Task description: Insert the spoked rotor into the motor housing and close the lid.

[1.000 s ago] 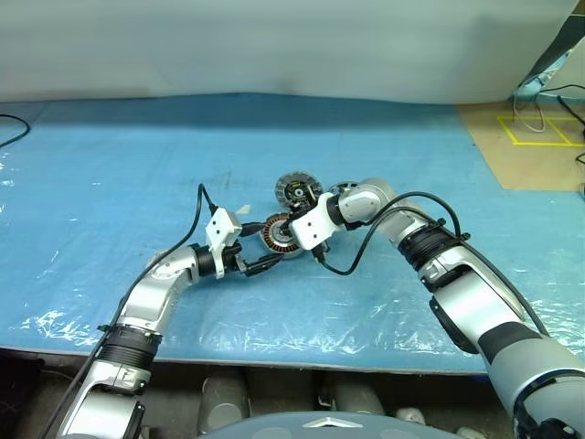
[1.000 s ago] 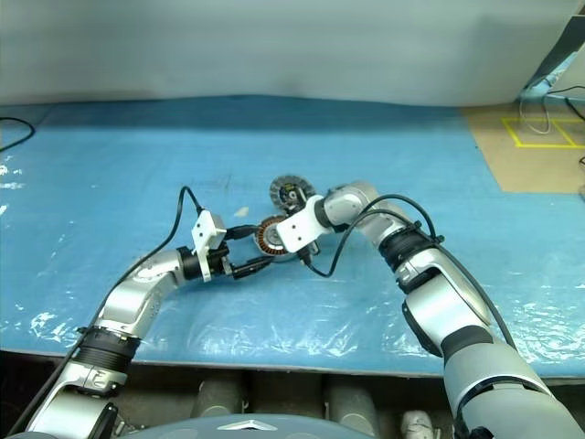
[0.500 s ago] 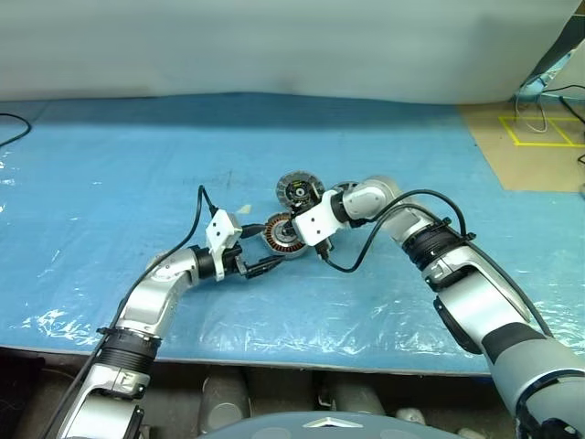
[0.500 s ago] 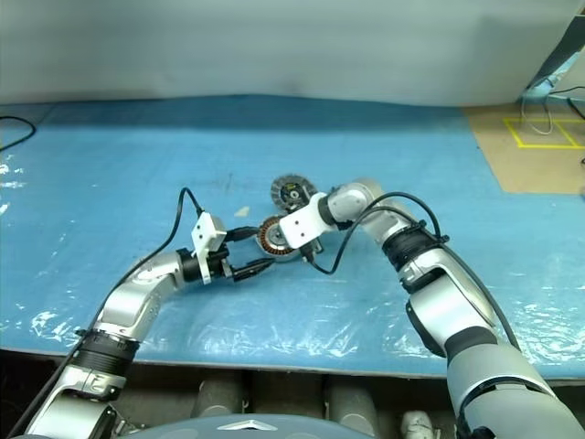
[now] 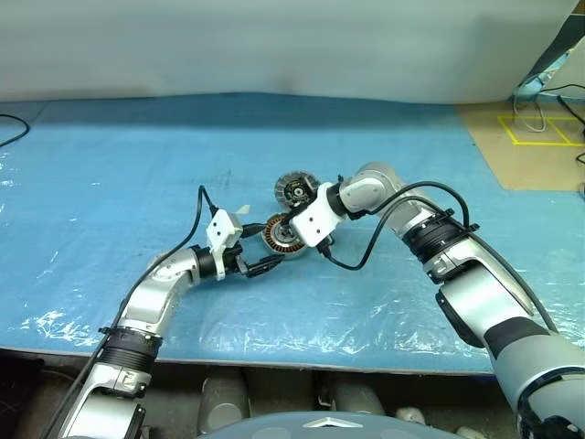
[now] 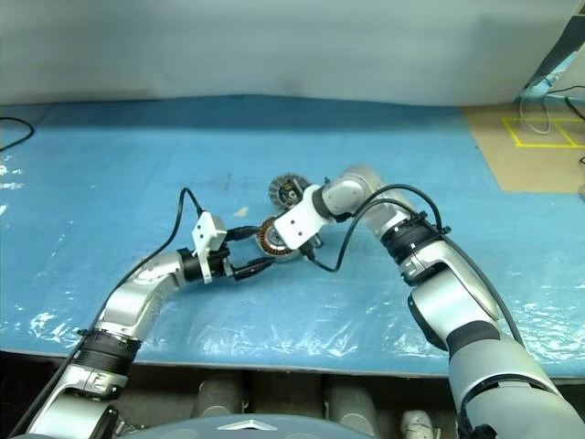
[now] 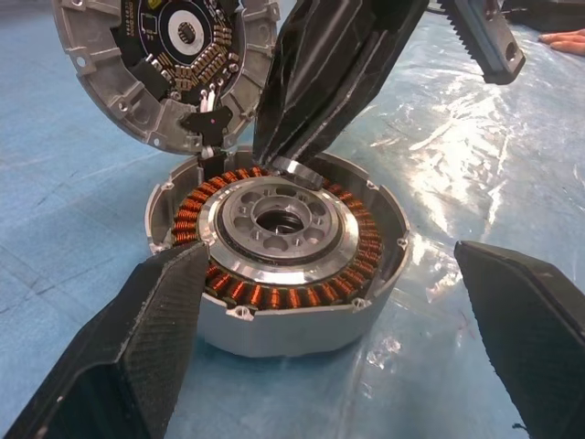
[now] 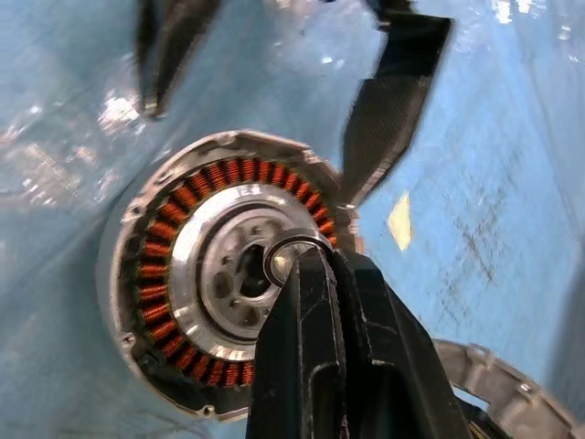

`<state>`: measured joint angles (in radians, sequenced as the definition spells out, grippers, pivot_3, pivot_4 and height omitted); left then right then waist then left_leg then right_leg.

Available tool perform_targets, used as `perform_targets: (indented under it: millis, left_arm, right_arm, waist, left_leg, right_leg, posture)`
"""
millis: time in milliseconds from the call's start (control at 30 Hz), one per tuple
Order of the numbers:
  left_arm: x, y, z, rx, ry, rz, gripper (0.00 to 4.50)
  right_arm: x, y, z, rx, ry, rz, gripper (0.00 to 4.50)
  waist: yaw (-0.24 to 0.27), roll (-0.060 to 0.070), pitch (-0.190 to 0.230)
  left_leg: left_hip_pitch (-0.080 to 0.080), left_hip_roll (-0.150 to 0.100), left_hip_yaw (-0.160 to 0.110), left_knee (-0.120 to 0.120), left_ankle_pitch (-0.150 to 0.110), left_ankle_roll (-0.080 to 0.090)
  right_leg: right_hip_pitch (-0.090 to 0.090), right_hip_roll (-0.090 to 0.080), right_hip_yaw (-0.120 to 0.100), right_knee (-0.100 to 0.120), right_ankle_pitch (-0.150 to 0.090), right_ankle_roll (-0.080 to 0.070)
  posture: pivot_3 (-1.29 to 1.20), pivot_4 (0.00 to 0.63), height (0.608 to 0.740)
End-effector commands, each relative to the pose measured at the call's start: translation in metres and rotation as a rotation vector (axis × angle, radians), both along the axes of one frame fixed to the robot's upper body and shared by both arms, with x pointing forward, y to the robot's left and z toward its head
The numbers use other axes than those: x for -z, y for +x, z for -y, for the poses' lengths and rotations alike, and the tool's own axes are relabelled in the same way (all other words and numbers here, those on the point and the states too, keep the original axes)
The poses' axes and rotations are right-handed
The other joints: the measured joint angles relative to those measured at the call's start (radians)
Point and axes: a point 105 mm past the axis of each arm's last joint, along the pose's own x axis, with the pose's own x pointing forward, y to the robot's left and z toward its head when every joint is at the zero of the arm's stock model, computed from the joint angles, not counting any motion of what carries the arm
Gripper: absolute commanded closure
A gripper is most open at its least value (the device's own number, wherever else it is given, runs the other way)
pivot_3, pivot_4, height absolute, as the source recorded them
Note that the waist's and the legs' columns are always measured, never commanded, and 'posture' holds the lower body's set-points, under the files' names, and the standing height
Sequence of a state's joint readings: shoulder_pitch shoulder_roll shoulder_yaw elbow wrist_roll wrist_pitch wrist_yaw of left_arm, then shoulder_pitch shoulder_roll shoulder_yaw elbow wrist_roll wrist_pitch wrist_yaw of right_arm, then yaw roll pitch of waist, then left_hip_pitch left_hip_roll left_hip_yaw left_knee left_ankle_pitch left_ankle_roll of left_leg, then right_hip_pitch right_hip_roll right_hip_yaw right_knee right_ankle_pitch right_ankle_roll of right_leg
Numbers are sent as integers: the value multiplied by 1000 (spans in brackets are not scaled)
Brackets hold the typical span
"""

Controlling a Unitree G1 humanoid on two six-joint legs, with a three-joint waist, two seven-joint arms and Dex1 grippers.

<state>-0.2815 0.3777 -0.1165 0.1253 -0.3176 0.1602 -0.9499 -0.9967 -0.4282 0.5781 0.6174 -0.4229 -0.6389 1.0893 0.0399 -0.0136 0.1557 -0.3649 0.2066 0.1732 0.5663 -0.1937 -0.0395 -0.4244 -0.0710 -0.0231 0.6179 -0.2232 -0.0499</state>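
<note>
Right gripper is clenched shut, its two black fingers pressed together on a small thin metal ring held just over the middle of the housing. That arm reaches in from the right with the elbow bent, the wrist turned so the gripper points down and to the left.

Left gripper lies low and nearly level, jaws spread wide, one finger at each side of the housing without touching it. Its forearm runs up from the lower left.

Copper windings ring the housing's inside, around a silver centre with a dark bore. Behind it the lid stands tilted, its dark circuit face showing.

Both parts rest on a blue mat under clear wrinkled film. Beyond it hangs a pale sheet; at far right is brown floor with yellow tape.
</note>
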Motion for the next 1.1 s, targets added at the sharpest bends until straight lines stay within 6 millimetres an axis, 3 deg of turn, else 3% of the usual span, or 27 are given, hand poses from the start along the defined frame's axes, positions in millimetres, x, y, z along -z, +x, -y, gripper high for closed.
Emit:
perform_targets:
  millis: [33, 367, 733, 1100]
  left_arm:
    - [-5, 1, 1, 0, 0, 23, 0]
    - [-4, 0, -2, -9, -3, 25, 0]
    - [-3, 0, 0, -15, -8, 27, 0]
    - [3, -4, -7, -22, -8, 24, 0]
  right_arm:
    - [-5, 0, -2, -60, -41, 69, 4448]
    - [-12, 15, -5, -130, -163, 219, 4448]
    - [-6, 5, -11, -256, -251, 245, 4448]
    - [-4, 8, -21, -301, -307, 293, 4448]
  waist:
    - [0, 0, 0]
    - [-2, 0, 0]
    - [-2, 0, 0]
    - [-3, 0, 0]
  left_leg:
    - [0, 0, 0, 0, 0, 0]
    - [0, 0, 0, 0, 0, 0]
    - [0, 0, 0, 0, 0, 0]
    - [0, 0, 0, 0, 0, 0]
  right_leg:
    - [0, 0, 0, 0, 0, 0]
    - [0, 0, 0, 0, 0, 0]
    - [0, 0, 0, 0, 0, 0]
    - [0, 0, 0, 1, 0, 0]
  posture:
    - [0, 150, 740]
    - [0, 150, 740]
    - [0, 150, 740]
    - [0, 150, 740]
